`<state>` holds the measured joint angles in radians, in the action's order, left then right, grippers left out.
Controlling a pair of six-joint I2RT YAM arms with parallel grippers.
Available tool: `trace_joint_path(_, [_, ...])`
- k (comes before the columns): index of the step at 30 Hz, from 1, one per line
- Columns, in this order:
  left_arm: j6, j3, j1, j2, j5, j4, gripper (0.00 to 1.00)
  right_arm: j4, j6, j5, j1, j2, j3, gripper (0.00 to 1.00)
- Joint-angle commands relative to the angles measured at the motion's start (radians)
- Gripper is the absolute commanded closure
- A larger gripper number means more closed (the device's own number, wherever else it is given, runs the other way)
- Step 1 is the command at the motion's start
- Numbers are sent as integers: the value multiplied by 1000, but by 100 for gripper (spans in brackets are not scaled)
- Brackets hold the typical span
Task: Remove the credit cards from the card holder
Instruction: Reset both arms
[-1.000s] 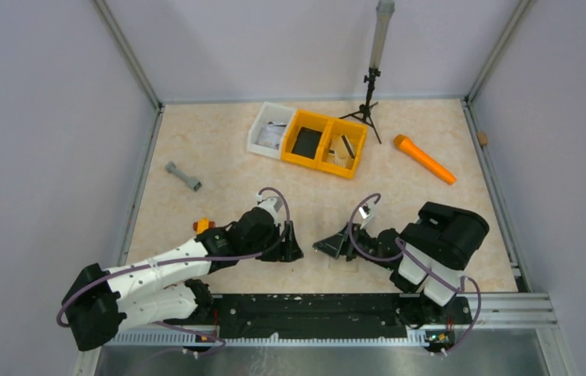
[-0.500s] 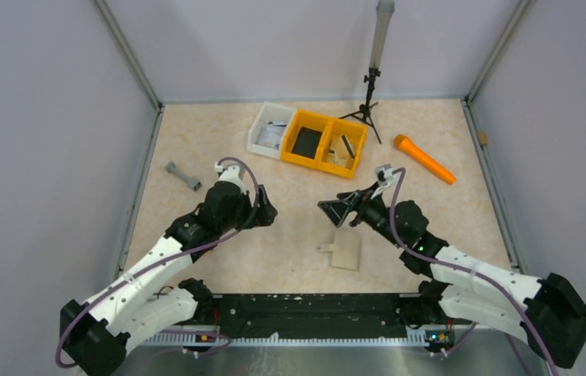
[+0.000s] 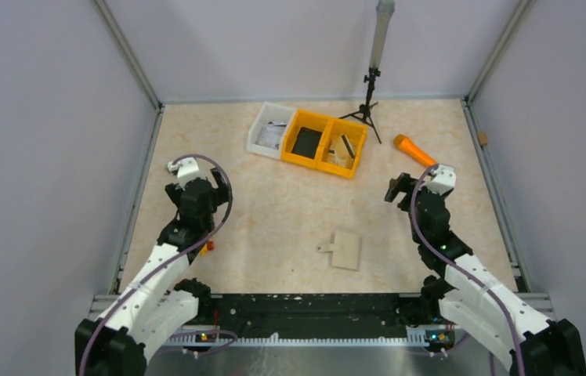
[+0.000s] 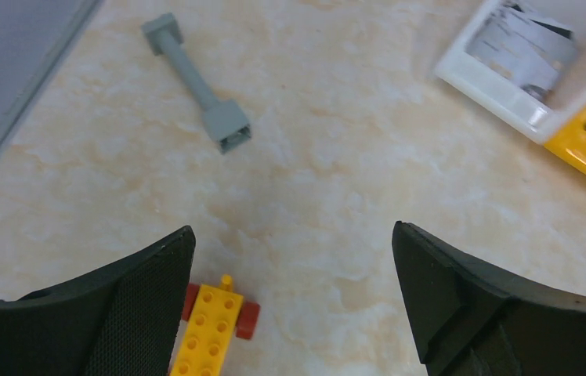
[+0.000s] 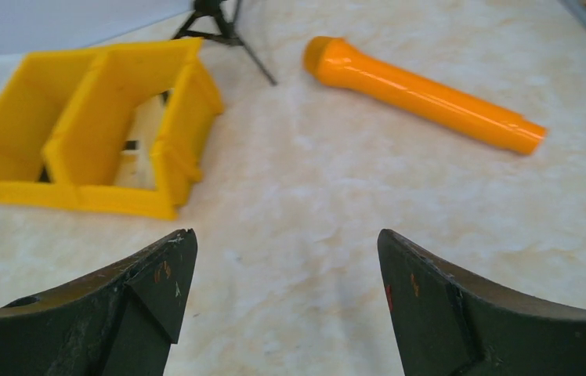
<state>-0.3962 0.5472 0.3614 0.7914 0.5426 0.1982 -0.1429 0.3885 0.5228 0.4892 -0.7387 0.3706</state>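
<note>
Top external, arms splayed outward, left gripper [image 4: 290, 235] wide, right gripper [image 5: 286, 235] wide, empty

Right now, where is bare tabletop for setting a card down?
Widest: the middle, bordered by the card holder, yellow bins, left hand and right hand. Also the far-left corner beside the white bin. Crowded: back centre, bins and tripod.

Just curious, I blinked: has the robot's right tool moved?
Yes. The right tool swung away from the tan card holder, back and rightward, ending near the orange stick.
</note>
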Motion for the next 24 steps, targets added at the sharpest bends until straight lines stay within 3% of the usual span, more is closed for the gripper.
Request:
trace_joint_path(1, [127,-74,-116,106,-23,-345,4,-192,-158,-66,-174,-7,-95,12])
trace_joint_path(2, [155,-98,-134,130,-29,-409,6,-217,-171,-114,-212,-15,-106,12])
trace_joint_path(4, [242,-142,-184,170,-100,-527,19,-242,-186,-201,-272,-29,-118,11])
trace_joint_path(5, [259,-159,-209,188,-102,-566,20,-284,-217,-216,-284,-38,-137,10])
trace_joint_path(9, [246,-226,-324,265,-172,-743,15,-540,-294,-250,-338,-97,-234,10])
trace_joint_path(11, [277,-256,-338,306,-184,-839,15,-609,-305,-302,-381,-165,-253,10])
trace_joint_path(16, [334,-290,-346,466,-191,-1117,14,-844,-337,-250,-388,-368,-258,9])
trace_joint_path(18, [335,-252,-348,519,-178,-1126,2,-961,-354,-239,-387,-465,-258,9])
trace_joint_path(20, [300,-235,-354,561,-221,-1132,1,-1019,-381,-259,-389,-515,-254,8])
trace_joint_path(22, [320,-269,-378,634,-284,-1283,1,-1049,-382,-265,-400,-569,-236,8])
trace_joint_path(24, [333,-265,-383,668,-315,-1300,1,-1065,-364,-270,-418,-638,-220,9])
